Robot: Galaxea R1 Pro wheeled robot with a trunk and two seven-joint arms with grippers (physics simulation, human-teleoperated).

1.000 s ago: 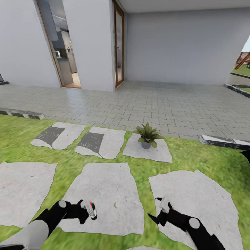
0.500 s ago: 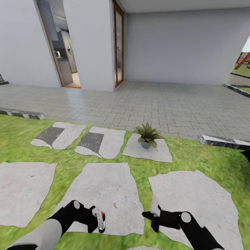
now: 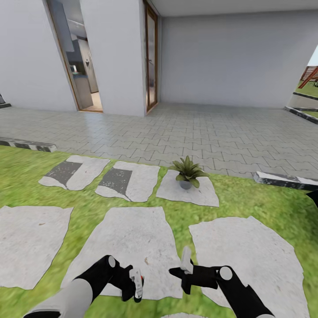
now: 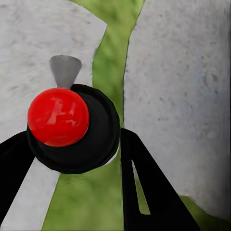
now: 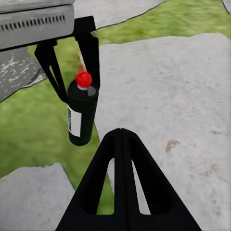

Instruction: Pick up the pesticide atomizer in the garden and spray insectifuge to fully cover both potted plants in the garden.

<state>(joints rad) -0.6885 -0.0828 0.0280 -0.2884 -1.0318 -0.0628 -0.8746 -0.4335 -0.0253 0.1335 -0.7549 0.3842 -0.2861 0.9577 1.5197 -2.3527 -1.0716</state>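
My left gripper [image 3: 134, 286] is shut on the pesticide atomizer [image 3: 138, 281], a slim dark bottle with a white label and a red top, held low over a stepping stone. The left wrist view looks down on its red cap [image 4: 58, 117] between the black fingers [image 4: 144, 185]. The right wrist view looks at the atomizer [image 5: 82, 114] hanging upright in the left gripper [image 5: 72, 79] above the grass. A short way right of the bottle, my right gripper [image 3: 182, 270] is shut with nothing in it [image 5: 120, 178]. One potted plant [image 3: 187, 171] stands on a farther stone, ahead.
Pale stepping stones [image 3: 128, 247] lie across the green lawn [image 3: 26, 185]. Beyond is a grey paved patio [image 3: 198, 132], the house wall and an open doorway [image 3: 81, 66]. A kerb [image 3: 282, 180] edges the lawn at right.
Both arms moved inward toward the middle. The left gripper carried the atomizer right and lower; the right gripper swung left toward it. The camera view has not shifted.
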